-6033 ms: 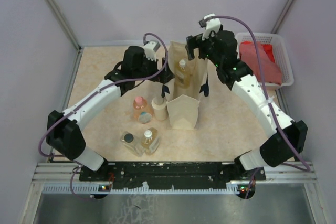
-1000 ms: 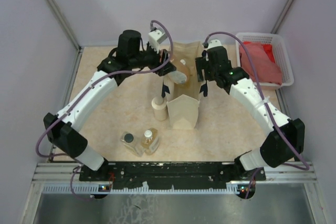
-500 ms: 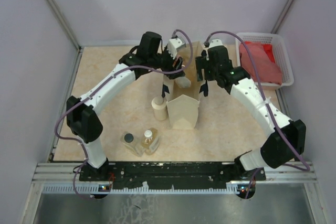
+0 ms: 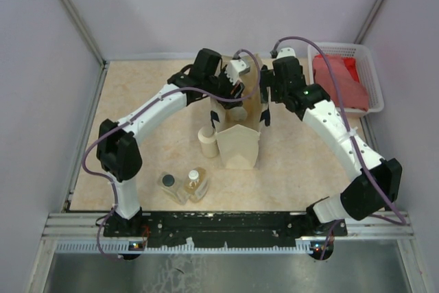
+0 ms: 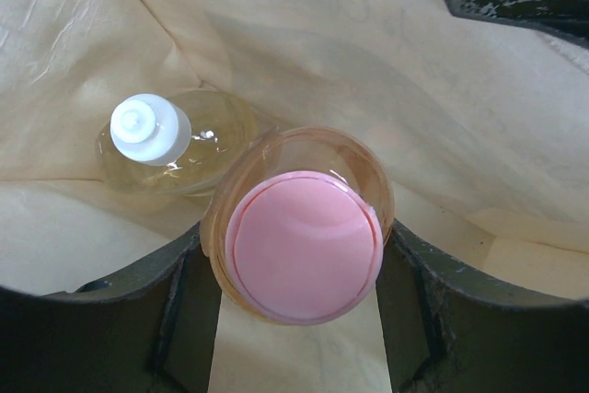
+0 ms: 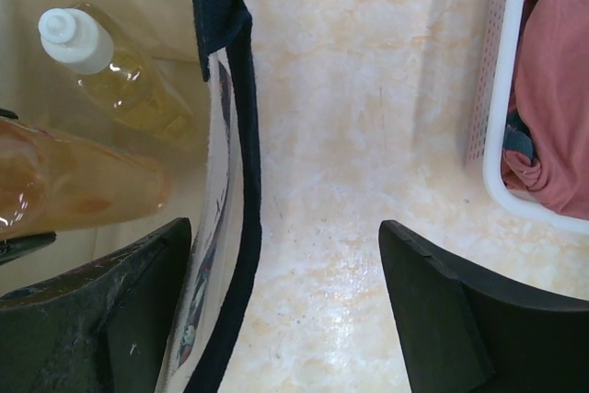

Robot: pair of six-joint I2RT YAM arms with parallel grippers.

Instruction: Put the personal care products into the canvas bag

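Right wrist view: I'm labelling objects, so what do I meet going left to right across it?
White-capped clear bottle of amber liquid → dark navy strap of the beige canvas bag → white plastic basket → red cloth.

Seen from above, the left gripper sits in the mouth of the canvas bag, its fingers hidden under the wrist (the pink-capped bottle cannot be made out there). In the right wrist view, that bottle runs off the left edge and the white basket off the right.
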